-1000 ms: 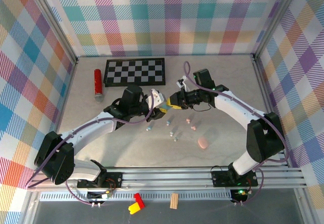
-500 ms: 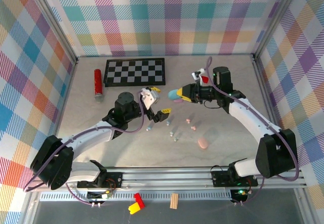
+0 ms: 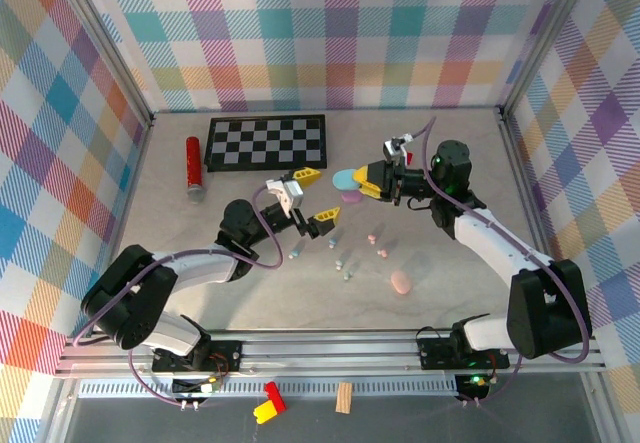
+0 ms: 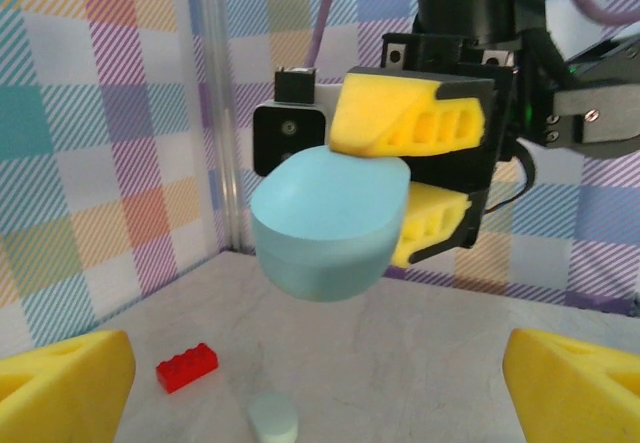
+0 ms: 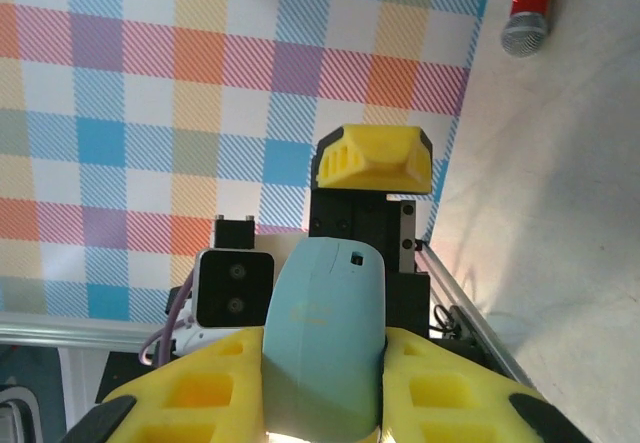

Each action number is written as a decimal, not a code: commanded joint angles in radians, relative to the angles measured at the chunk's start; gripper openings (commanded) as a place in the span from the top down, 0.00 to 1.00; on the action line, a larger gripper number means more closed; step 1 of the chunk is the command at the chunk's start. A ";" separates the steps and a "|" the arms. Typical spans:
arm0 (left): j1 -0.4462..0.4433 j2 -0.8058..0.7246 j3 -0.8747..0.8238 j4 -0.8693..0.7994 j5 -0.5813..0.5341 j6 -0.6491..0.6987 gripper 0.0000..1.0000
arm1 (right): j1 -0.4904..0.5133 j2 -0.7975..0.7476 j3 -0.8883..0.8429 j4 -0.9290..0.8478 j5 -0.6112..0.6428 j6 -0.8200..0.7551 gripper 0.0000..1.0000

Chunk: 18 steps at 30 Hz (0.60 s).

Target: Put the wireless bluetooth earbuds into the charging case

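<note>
Holding: the right hand (image 3: pixel 368 183) pinches the blue case (image 3: pixel 345 178) by its back end between yellow fingers (image 4: pixel 410 113), so the rounded front juts free toward the left hand.
Left hand (image 3: pixel 316 195): spread wide with nothing between its fingers, facing the case across a short gap. By my reading, it is lined up to work the lid or take the free end.
Why lifted: the case hangs clear of the table (image 3: pixel 450 263), level with both hands, so each wrist camera looks straight at it.
Blue case contents: it looks shut in both wrist views, and nothing shows inside.
Earbuds (image 3: pixel 340 261): loose on the table, below the left hand's fingertips; a pink pair (image 3: pixel 376 245) lies below the right hand. None is in a case.
Pink case (image 3: pixel 400 283): on the table nearer the base rail than the earbuds, on the right hand's side, well apart from both hands; it looks shut.
Purple piece (image 3: pixel 351 196): just under the held case in the top view; I cannot tell what it is.
Next need: judged, a case must open before any earbud goes in.
</note>
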 commanded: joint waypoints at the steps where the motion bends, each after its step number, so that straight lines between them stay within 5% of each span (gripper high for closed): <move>1: 0.000 0.022 0.043 0.100 0.078 -0.024 0.09 | -0.005 -0.031 -0.021 0.200 -0.025 0.134 0.93; 18: -0.003 0.131 0.213 0.110 0.214 -0.110 0.24 | 0.037 -0.061 -0.053 0.328 0.002 0.227 0.93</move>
